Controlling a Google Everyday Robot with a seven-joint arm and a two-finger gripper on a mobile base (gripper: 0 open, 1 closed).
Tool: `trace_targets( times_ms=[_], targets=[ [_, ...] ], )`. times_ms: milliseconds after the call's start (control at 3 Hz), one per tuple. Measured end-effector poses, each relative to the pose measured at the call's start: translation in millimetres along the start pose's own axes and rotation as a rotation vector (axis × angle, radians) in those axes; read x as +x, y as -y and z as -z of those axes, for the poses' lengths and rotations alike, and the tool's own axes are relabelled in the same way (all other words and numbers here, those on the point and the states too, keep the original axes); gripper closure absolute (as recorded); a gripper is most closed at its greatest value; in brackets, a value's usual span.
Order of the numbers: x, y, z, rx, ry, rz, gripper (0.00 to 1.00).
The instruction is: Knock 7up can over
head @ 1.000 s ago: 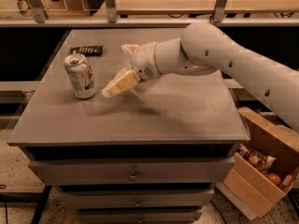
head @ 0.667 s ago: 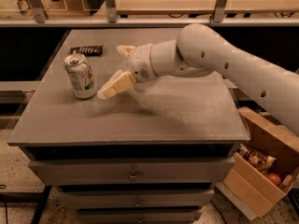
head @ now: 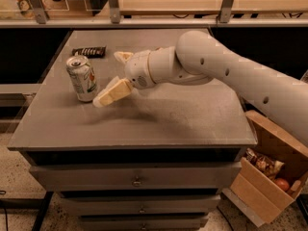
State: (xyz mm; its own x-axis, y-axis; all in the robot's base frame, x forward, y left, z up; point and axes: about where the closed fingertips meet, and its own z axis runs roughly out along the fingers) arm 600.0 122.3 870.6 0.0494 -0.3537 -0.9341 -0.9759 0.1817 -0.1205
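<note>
The 7up can (head: 83, 79), silver-white with green marks and a pull-tab top, stands upright on the left part of the grey cabinet top (head: 183, 114). My gripper (head: 109, 79) is just to the right of the can and is open. Its near finger (head: 111, 93) points down and left, with its tip at the can's base, touching it or almost so. Its far finger (head: 123, 57) sits behind, level with the can's top. The white arm reaches in from the right.
A dark snack bar (head: 89, 51) lies behind the can near the back left. An open cardboard box (head: 269, 177) with packets and fruit stands on the floor at the right. A shelf rail (head: 144, 20) runs along the back. Drawers are below the top.
My gripper has moved left toward the can, so the near fingertip is now at its base. The can has not visibly moved.
</note>
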Motion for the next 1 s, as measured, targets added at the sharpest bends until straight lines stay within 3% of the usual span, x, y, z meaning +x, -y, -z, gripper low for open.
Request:
trace_targets(
  times_ms=[1000],
  targets=[
    [-4, -5, -26, 0.006, 0.045, 0.005, 0.00]
  ],
)
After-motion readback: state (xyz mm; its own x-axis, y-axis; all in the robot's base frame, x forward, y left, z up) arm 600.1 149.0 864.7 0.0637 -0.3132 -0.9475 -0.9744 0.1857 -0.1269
